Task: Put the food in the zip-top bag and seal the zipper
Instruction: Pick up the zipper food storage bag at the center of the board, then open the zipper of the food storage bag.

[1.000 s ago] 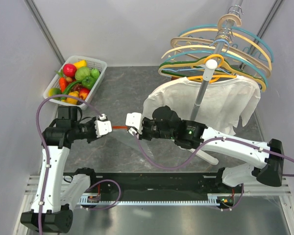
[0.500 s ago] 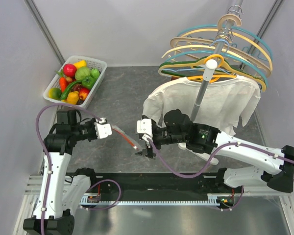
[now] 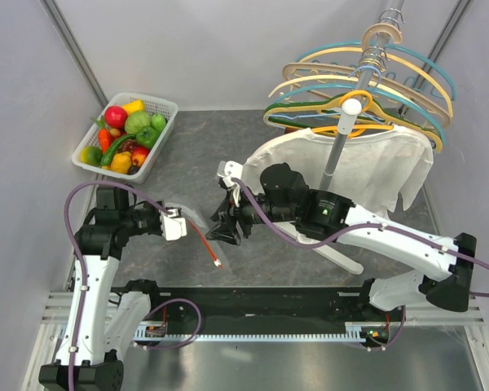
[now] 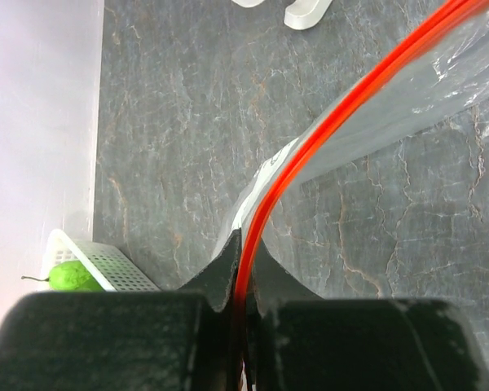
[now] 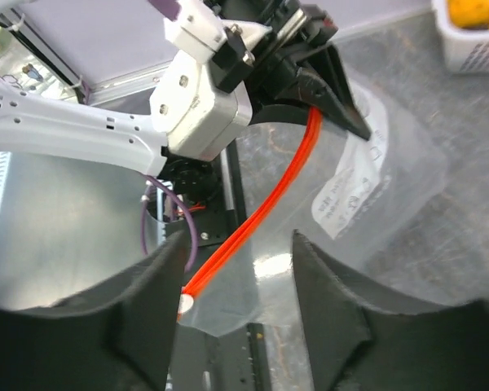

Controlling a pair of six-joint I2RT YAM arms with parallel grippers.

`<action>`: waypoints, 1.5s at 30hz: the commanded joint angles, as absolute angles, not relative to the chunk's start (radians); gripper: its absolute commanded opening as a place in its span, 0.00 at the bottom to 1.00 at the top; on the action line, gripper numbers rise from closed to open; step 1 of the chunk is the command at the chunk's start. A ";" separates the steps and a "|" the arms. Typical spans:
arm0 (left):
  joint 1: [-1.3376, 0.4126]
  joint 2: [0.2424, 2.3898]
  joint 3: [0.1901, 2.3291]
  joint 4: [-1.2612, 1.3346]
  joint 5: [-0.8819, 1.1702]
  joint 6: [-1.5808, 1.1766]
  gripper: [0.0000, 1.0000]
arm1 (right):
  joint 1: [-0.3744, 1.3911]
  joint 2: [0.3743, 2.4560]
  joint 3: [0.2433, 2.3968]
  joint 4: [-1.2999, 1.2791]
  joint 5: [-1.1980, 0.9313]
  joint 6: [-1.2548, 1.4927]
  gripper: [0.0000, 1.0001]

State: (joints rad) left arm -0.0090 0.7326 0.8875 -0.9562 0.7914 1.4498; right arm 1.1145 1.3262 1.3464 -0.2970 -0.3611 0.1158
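You can read no text here. The bag (image 5: 407, 163) carries a white printed patch (image 5: 352, 191) with small dark marks and boxes, but in the right wrist view they are too blurred to make out.

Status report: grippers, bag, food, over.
Left gripper shut on zipper. Right gripper open, facing zipper. Zip-top bag empty; food in basket.

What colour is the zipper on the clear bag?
The zipper is bright red-orange, against the transparent zip-top bag; the left wrist view shows it best.
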 commanded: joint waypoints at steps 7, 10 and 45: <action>-0.018 0.716 0.916 -0.974 0.802 1.485 0.02 | 1.114 1.473 1.394 -0.281 -0.403 0.245 0.36; -0.018 0.718 0.913 -0.976 0.804 1.486 0.02 | 1.114 1.463 1.373 -0.294 -0.397 0.238 0.33; -0.040 0.880 0.997 -1.025 0.795 1.287 0.02 | 1.177 1.568 1.453 -0.364 0.106 0.020 0.12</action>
